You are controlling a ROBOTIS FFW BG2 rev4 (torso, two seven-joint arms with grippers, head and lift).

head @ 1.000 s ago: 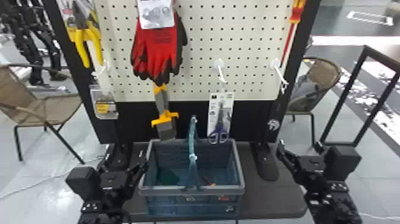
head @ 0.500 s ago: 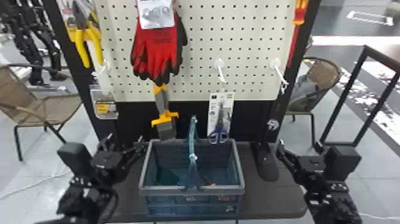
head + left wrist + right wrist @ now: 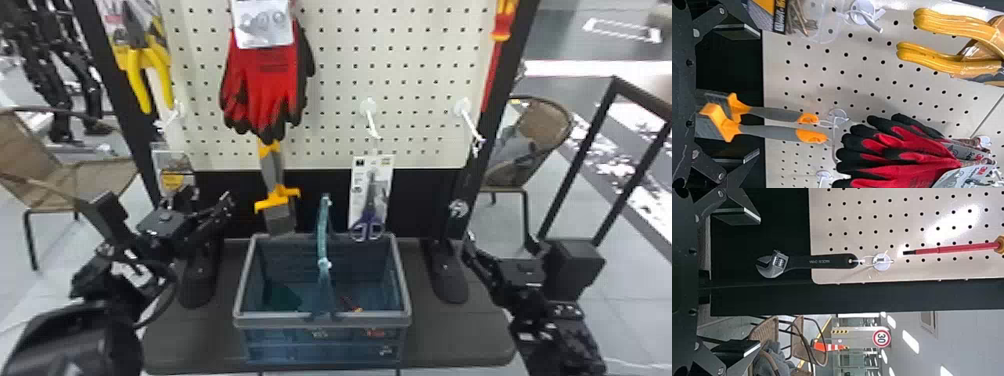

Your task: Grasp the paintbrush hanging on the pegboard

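Note:
The paintbrush (image 3: 276, 200), grey-handled with yellow-orange collar and dark bristles, hangs from a pegboard (image 3: 415, 75) hook just below the red gloves (image 3: 265, 80). My left gripper (image 3: 225, 204) is raised left of the brush, a short way off, pointing at the board. In the left wrist view the paintbrush (image 3: 762, 121) lies ahead between my open fingers (image 3: 734, 27), untouched; my left gripper (image 3: 748, 94) holds nothing. My right gripper (image 3: 470, 247) rests low at the table's right, and in its wrist view the right gripper (image 3: 750, 282) is open and empty.
A blue basket (image 3: 280, 318) with an upright handle stands mid-table (image 3: 450, 330), below the brush. Yellow pliers (image 3: 142, 55), a scissors pack (image 3: 370, 200), a black wrench (image 3: 805, 262) and a red screwdriver (image 3: 954, 248) also hang on the board. Chairs stand on both sides.
My left arm has lifted from the table's left front and swung up toward the pegboard, left of the brush. The right arm has stayed put.

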